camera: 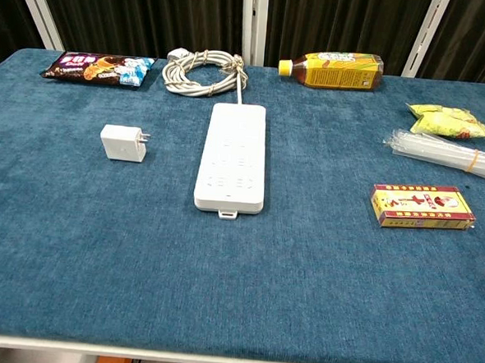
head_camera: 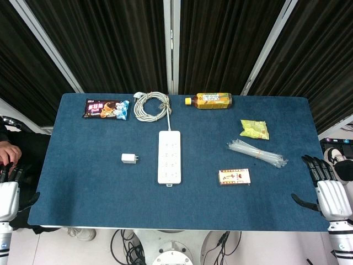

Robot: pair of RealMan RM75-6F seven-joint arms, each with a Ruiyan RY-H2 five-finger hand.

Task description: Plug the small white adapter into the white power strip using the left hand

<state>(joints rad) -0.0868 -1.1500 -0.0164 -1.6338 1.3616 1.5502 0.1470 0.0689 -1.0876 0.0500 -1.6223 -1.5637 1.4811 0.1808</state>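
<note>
The small white adapter (head_camera: 129, 158) (camera: 123, 143) lies flat on the blue table, its prongs pointing right toward the white power strip (head_camera: 169, 156) (camera: 232, 156), a short gap away. The strip lies lengthwise mid-table, its coiled cable (head_camera: 151, 105) (camera: 201, 71) behind it. My left hand (head_camera: 8, 193) hangs off the table's left edge, fingers apart, holding nothing. Off the right edge, my right hand (head_camera: 326, 190) also hangs empty with fingers spread. Neither hand shows in the chest view.
A snack packet (head_camera: 106, 109) (camera: 99, 67) lies back left, a yellow bottle (head_camera: 209, 100) (camera: 332, 70) on its side back centre. On the right are a yellow-green pouch (head_camera: 254, 129), a bundle of clear straws (head_camera: 257, 153) and a small red box (head_camera: 234, 176) (camera: 422, 206).
</note>
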